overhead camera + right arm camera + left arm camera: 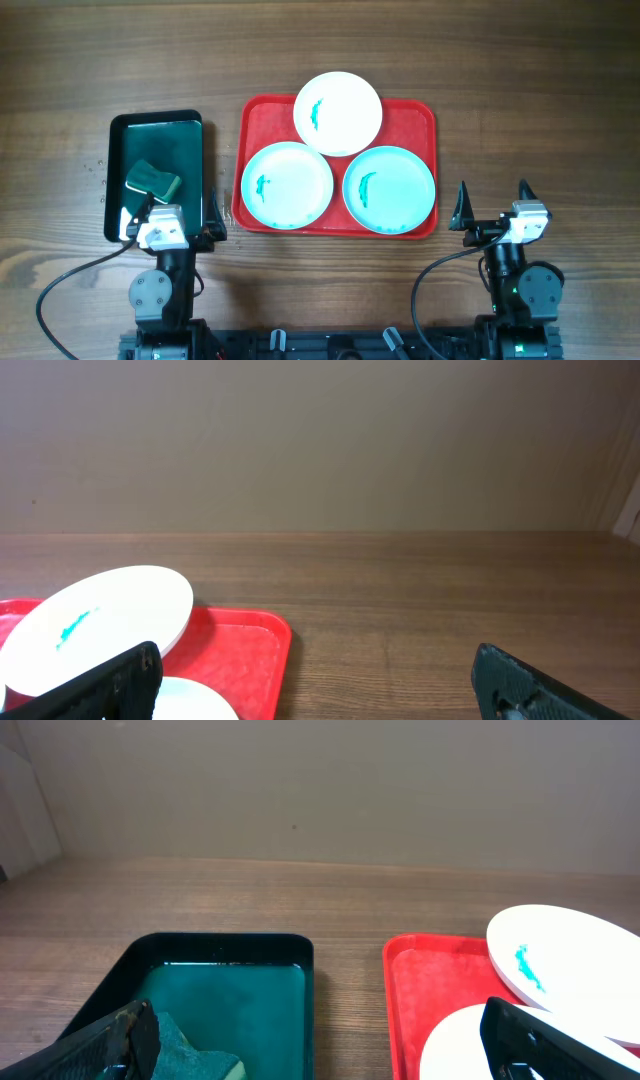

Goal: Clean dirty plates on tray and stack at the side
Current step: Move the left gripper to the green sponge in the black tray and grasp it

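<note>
A red tray [410, 115] sits at the table's middle with three plates on it. The white plate [338, 112] rests at the back, leaning over the two pale cyan plates, one at left [287, 185] and one at right [389, 189]. Each has a small teal smear left of centre. My left gripper [168, 205] is open and empty over the near end of the green tray. My right gripper [493, 198] is open and empty, right of the red tray. The white plate also shows in the left wrist view [570, 955] and in the right wrist view [100, 615].
A dark green black-rimmed tray [175, 135] lies left of the red tray, holding a green sponge [152, 180]. The sponge also shows in the left wrist view [190, 1050]. Bare wooden table lies right of the red tray and behind it.
</note>
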Robot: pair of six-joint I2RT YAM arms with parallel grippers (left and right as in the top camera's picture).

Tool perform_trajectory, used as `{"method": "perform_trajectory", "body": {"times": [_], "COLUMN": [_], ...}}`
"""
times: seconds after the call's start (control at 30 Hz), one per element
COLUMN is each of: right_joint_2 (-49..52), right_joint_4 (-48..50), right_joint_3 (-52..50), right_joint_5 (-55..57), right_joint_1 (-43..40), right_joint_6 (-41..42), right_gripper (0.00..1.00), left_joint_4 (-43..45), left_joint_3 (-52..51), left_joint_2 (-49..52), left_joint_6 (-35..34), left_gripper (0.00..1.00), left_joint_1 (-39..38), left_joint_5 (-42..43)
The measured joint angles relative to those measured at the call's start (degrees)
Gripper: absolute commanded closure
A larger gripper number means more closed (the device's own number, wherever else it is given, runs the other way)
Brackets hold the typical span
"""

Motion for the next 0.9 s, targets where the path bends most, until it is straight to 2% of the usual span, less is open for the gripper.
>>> {"method": "perform_trajectory", "body": {"times": [0.43, 0.5, 0.57, 0.63, 0.73, 0.77, 0.8, 0.87, 0.9], "right_joint_2": [0.0, 0.0, 0.0, 0.0, 0.0, 0.0, 0.1, 0.2, 0.2], "right_joint_4": [0.0, 0.0, 0.0, 0.0, 0.0, 0.0, -0.1, -0.2, -0.2], "right_joint_3": [0.0, 0.0, 0.0, 0.0, 0.0, 0.0, 0.0, 0.0, 0.0], "right_joint_5": [0.0, 0.0, 0.0, 0.0, 0.0, 0.0, 0.0, 0.0, 0.0], "right_joint_1": [0.0, 0.0, 0.0, 0.0, 0.0, 0.0, 0.0, 0.0, 0.0], "right_joint_6": [0.0, 0.0, 0.0, 0.0, 0.0, 0.0, 0.0, 0.0, 0.0], "right_gripper": [0.0, 0.0, 0.01, 0.0, 0.0, 0.0, 0.0, 0.0, 0.0], "left_joint_4": [0.2, 1.1, 2.0, 5.2, 5.6, 7.0, 12.3, 28.0, 28.0], "left_joint_3": [0.0, 0.0, 0.0, -0.1, -0.1, -0.2, -0.2, 0.4, 1.8], "left_joint_2": [0.0, 0.0, 0.0, 0.0, 0.0, 0.0, 0.2, 0.0, 0.1], "left_joint_6": [-0.3, -3.5, -9.5, -19.1, -26.3, -28.0, -30.8, -37.0, -38.3], "left_gripper": [0.0, 0.0, 0.0, 0.0, 0.0, 0.0, 0.0, 0.0, 0.0], "left_joint_1": [0.0, 0.0, 0.0, -0.1, -0.2, -0.2, -0.2, -0.2, -0.2], "left_joint_5": [1.9, 8.8, 20.5, 37.8, 52.9, 55.5, 57.6, 59.2, 58.4]}}
